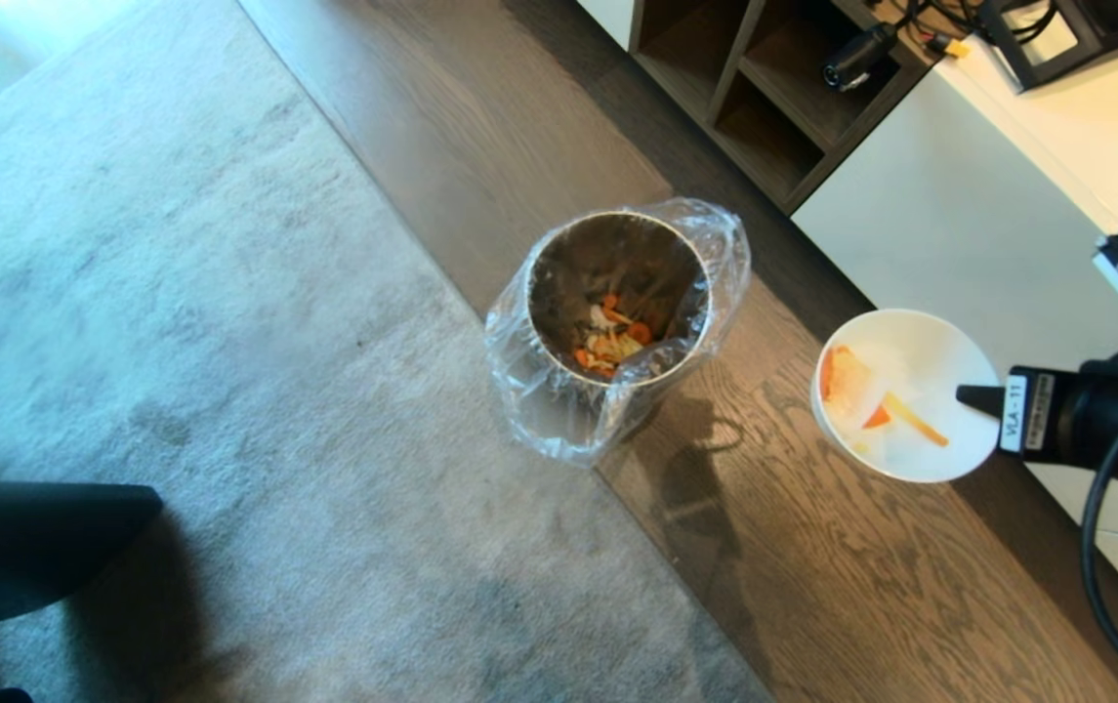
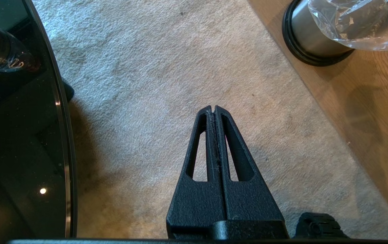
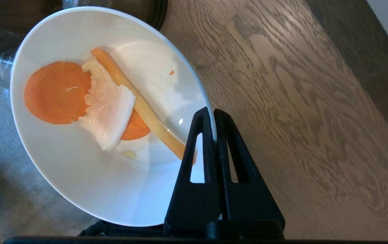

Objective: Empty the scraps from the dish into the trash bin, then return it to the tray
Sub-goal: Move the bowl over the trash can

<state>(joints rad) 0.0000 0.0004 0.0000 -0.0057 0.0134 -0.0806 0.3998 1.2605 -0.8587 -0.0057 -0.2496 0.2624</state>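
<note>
Wood floor beside grey rug, right gripper (image 3: 213,113) fingers clamped on dish (image 3: 78,162) rim, left gripper (image 2: 213,109) fingers closed, empty

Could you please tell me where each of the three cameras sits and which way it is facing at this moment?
Head view: high on the robot, looking down at the trash bin on the floor; the right gripper holds the dish at the right edge.
Left wrist view: behind the shut left gripper, facing down at carpet.
Right wrist view: behind the right gripper, clamped on the dish rim, facing the scraps and floor.
Shared: the bin's black base shows in both wrist views; head and right wrist views share the dish.
</note>
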